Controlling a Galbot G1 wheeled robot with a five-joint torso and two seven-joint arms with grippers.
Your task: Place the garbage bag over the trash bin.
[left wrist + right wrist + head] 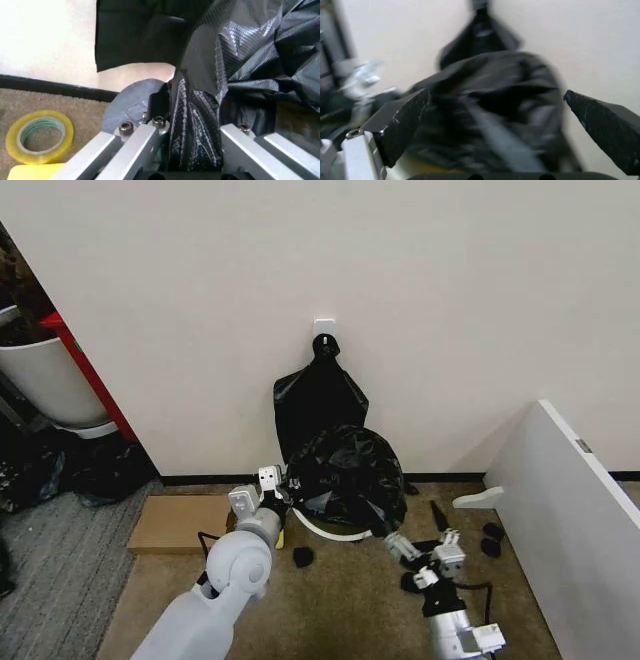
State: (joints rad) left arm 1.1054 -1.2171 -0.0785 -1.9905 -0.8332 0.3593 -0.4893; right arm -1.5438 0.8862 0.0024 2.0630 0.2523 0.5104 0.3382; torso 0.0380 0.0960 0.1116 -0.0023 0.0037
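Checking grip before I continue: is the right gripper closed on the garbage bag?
No. In the right wrist view the right gripper has its fingers spread wide, with the garbage bag beyond them, ungripped.

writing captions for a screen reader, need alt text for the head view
A glossy black plastic garbage bag lies draped over a round cream-white trash bin on brown carpet by a white wall. The left claw grips the bag's edge, the right claw waits open beside the rim, and another black bag hangs above.

Trash bin (335,530) mostly hidden under garbage bag (345,465).
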